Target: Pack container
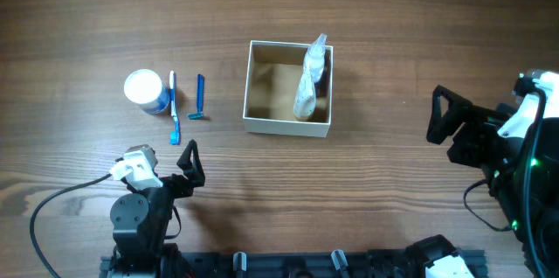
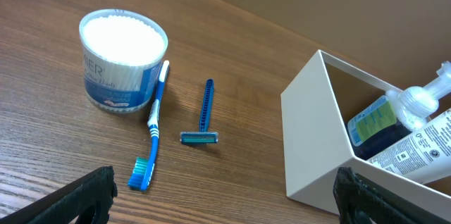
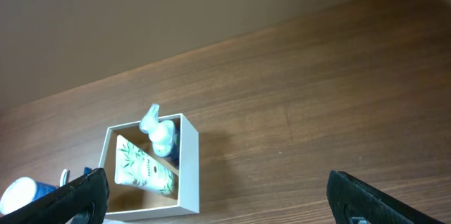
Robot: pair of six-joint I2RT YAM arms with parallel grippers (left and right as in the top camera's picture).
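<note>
The container (image 1: 286,124), a square white-walled box with a tan inside, stands mid-table. A white tube (image 1: 307,86) and a pump bottle (image 1: 318,58) lean in its right side. They also show in the right wrist view, tube (image 3: 141,164) and bottle (image 3: 161,134), and in the left wrist view, tube (image 2: 423,146) and bottle (image 2: 380,122). My left gripper (image 1: 190,164) (image 2: 225,199) is open and empty, near the front edge, left of the container (image 2: 317,146). My right gripper (image 1: 441,119) (image 3: 218,199) is open and empty, far right of the container (image 3: 189,171).
Left of the box lie a blue razor (image 1: 200,99) (image 2: 204,111), a blue-white toothbrush (image 1: 174,107) (image 2: 153,129) and a round jar of cotton swabs (image 1: 145,90) (image 2: 121,58). The toothbrush rests against the jar.
</note>
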